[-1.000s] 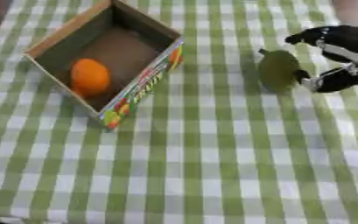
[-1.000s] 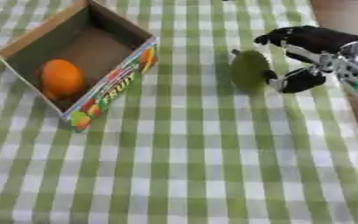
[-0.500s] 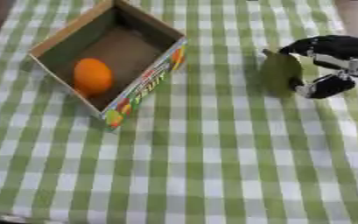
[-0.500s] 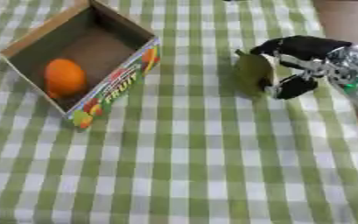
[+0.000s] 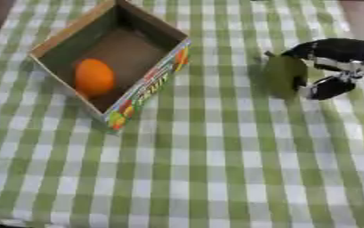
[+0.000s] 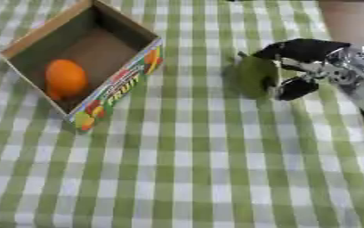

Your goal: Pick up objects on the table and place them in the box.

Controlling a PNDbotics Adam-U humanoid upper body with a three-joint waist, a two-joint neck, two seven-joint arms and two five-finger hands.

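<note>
A green pear-like fruit (image 6: 253, 78) with a short stem stands on the checked cloth at the right. My right hand (image 6: 305, 62) comes in from the right edge and curls round it, fingers over the top and thumb (image 6: 295, 87) low at its right side. An open cardboard box (image 5: 111, 58) with a colourful fruit print on its side lies at the upper left. An orange fruit (image 5: 94, 76) rests inside it by the near left wall. My left hand shows in neither view.
The green-and-white checked cloth (image 5: 216, 169) covers the table. A bare brown strip (image 6: 348, 18) shows past the cloth's edge at the upper right.
My right hand has come down a little at the green fruit, which has stayed in about the same place. The box and the orange fruit keep their places.
</note>
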